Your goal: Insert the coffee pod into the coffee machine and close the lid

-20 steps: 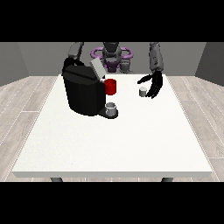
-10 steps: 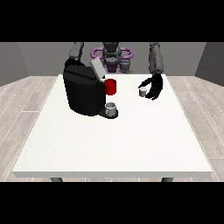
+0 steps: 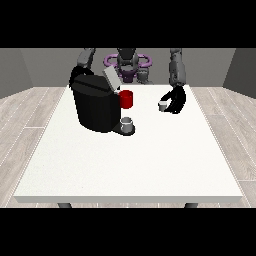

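White table [image 3: 130, 165] (grey walls, wood floor); hand at the view's right [image 3: 176, 100] curls around coffee pod [image 3: 162, 105].

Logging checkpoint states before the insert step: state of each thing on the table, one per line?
coffee machine: upright on the table, lid raised.
coffee pod: at the hand, not in the machine.
hand at the view's right: fingers curled beside the pod.
hand at the view's left: hidden behind the machine.
red pod holder: fixed to the machine's front.
grey cup: upright at the machine's base.
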Available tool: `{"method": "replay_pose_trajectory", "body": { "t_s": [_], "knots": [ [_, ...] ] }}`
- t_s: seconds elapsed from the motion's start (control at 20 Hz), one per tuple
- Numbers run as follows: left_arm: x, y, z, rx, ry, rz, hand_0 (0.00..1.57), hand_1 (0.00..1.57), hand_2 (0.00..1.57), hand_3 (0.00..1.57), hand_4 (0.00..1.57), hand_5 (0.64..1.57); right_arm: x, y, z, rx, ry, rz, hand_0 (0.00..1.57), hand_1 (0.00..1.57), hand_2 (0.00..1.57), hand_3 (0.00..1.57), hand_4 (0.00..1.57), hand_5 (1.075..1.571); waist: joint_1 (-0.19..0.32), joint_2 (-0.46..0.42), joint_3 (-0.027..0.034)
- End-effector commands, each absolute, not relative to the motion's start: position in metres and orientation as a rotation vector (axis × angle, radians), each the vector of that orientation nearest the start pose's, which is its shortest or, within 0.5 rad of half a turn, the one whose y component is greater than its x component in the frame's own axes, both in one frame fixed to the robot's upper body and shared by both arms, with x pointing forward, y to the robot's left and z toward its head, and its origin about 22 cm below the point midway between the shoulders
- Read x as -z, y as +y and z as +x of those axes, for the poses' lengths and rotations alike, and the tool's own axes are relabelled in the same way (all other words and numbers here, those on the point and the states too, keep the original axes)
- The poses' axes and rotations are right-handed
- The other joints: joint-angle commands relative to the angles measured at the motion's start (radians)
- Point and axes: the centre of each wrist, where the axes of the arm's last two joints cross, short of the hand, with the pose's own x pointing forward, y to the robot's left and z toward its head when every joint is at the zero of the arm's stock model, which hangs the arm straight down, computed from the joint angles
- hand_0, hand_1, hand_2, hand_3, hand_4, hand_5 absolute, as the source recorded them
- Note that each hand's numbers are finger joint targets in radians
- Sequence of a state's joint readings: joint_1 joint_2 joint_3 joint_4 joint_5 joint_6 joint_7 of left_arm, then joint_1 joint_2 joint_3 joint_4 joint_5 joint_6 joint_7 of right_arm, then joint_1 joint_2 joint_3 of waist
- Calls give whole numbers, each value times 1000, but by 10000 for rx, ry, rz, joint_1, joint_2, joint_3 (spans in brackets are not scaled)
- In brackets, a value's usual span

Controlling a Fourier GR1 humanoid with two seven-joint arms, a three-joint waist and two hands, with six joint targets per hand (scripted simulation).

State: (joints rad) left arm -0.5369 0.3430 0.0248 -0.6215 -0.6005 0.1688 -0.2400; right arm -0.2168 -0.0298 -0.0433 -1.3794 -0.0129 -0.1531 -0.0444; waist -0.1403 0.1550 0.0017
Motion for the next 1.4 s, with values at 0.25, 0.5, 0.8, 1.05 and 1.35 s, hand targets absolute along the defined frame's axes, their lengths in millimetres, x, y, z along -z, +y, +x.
{"method": "replay_pose_trajectory", "body": {
  "t_s": [0.25,0.5,0.8,1.05,1.35],
  "knots": [
    [19,323,362,8727,-13649,6991,1266,1266,1399,1363,507,1571,12,-234,290,1036,-16232,-1043,0,0,0,0,398,1571,108,102,-18],
    [7,295,374,9368,-14412,5719,1450,1450,1452,1388,623,1571,12,-238,295,1504,-15421,-1306,0,0,0,0,442,1571,441,-692,-16],
    [-53,268,407,9647,-15150,5550,1243,1243,1327,1315,535,1571,47,-230,283,1322,-15120,-1440,0,0,0,0,488,1571,534,-759,-12],
    [-100,283,423,9850,-15622,5685,1255,1255,1332,1288,556,1571,19,-243,298,757,-15320,-1177,0,0,0,0,456,1571,149,-898,-15],
    [-123,288,432,9263,-15704,5995,1255,1255,1332,1288,556,1571,11,-210,299,512,-15794,-565,0,0,0,0,476,1571,-418,-548,-17]
  ]
}}
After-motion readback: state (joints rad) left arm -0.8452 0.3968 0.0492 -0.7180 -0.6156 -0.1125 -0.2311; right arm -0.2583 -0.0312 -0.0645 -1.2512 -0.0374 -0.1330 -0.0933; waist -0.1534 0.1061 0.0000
